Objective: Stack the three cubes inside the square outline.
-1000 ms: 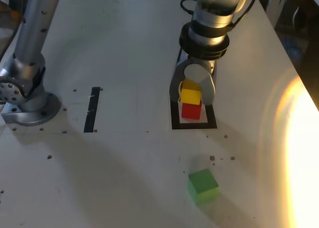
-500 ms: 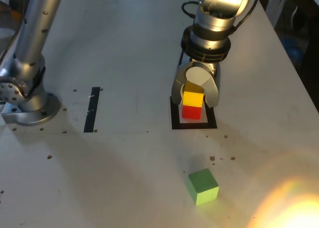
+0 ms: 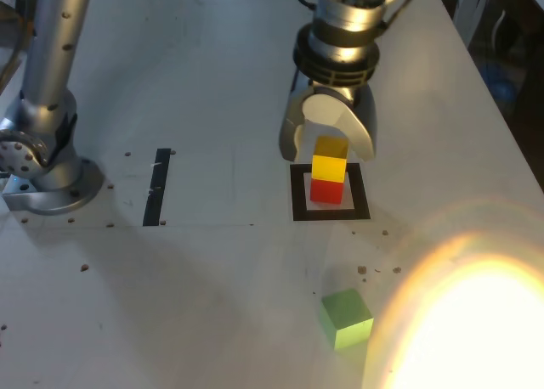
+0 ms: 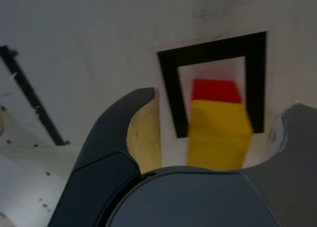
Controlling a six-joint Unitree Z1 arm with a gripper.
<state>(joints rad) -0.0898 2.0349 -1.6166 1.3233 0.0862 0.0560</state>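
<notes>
The yellow cube [image 3: 330,166] sits squarely on the red cube [image 3: 327,190], both matte and equal in size, stacked on the white centre of the square outline [image 3: 298,194] on the table [image 3: 212,253]. My jaws are released: they stand spread on either side of the yellow cube's upper part, clear of its faces, with my gripper [image 3: 329,147] just above and behind the stack. The green cube [image 3: 346,318] lies alone, well apart from the outline, toward the exterior view's near edge.
</notes>
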